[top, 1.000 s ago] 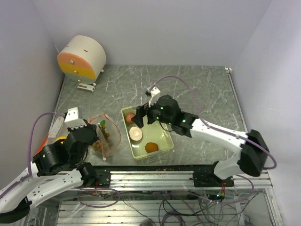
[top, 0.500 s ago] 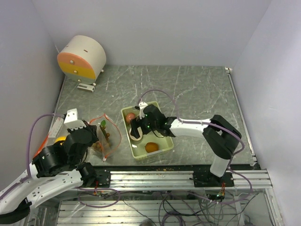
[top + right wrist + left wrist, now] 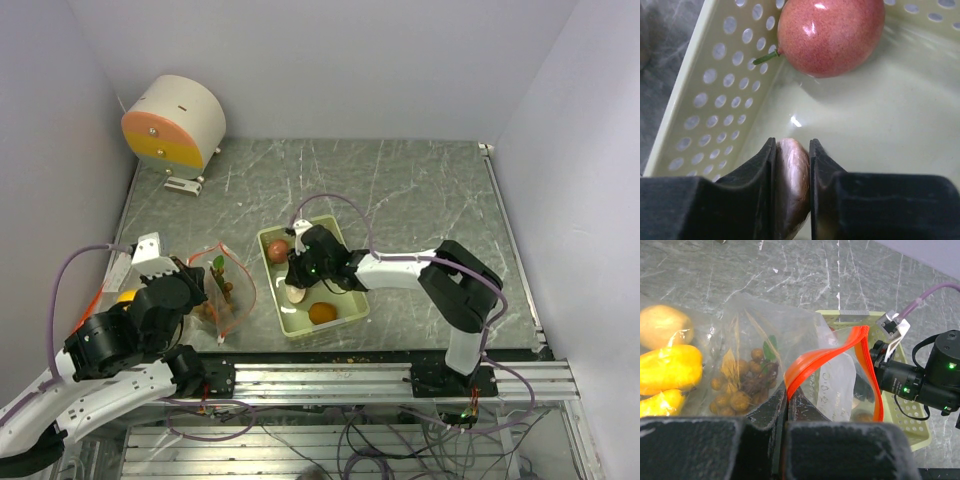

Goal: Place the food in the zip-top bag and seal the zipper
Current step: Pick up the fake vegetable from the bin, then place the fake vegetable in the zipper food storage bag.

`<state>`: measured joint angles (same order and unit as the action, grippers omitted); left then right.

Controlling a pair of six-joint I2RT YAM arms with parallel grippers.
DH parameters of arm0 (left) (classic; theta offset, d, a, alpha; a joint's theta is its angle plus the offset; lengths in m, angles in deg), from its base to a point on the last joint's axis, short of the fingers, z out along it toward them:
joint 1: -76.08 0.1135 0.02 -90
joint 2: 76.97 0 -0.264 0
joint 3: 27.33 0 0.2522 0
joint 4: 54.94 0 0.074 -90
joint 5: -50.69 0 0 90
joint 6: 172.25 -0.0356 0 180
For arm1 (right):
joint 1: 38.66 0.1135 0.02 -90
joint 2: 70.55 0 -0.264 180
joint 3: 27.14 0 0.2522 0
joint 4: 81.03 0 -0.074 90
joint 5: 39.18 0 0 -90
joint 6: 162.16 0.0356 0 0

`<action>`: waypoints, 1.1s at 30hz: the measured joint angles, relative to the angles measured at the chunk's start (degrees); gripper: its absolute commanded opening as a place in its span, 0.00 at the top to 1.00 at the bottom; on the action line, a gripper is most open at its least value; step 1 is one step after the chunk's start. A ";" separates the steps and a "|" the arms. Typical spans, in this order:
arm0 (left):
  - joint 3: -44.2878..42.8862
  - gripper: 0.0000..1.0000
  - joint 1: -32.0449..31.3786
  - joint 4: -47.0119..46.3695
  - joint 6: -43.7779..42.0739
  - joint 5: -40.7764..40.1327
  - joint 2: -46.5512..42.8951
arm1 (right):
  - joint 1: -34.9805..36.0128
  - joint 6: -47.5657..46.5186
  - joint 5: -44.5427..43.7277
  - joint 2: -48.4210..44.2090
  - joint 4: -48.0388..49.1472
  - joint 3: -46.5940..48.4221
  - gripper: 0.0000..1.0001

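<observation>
Faint printed lines on the zip-top bag [image 3: 835, 390], too blurred to read

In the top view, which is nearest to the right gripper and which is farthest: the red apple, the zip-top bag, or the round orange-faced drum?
1. Red apple: in the tray, beside the right gripper.
2. Zip-top bag: left of the tray.
3. Drum: far back-left corner.

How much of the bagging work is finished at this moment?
Done: berries are in the bag, which the left end effector holds open. In hand: the right end effector grips the round pale item in the tray. Left: round pale item, apple and orange fruit go in, then the zipper is sealed.
</observation>
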<state>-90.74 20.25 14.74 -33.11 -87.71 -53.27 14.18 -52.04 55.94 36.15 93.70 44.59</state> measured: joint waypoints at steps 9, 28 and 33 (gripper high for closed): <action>0.17 0.93 0.02 -0.35 0.39 0.11 0.33 | 0.13 -0.02 -0.20 -13.53 -5.03 -0.52 1.00; 0.66 0.93 0.02 -2.99 0.37 3.63 5.03 | 15.41 -0.96 3.50 -18.08 6.71 8.22 1.00; 0.66 0.93 0.02 -2.99 0.35 4.94 5.14 | 15.58 -1.01 -7.74 -11.02 6.88 10.19 0.86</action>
<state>-90.08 20.27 11.74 -32.76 -82.77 -48.13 29.76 -53.04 48.21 25.13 100.59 54.78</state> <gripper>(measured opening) 0.075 0.247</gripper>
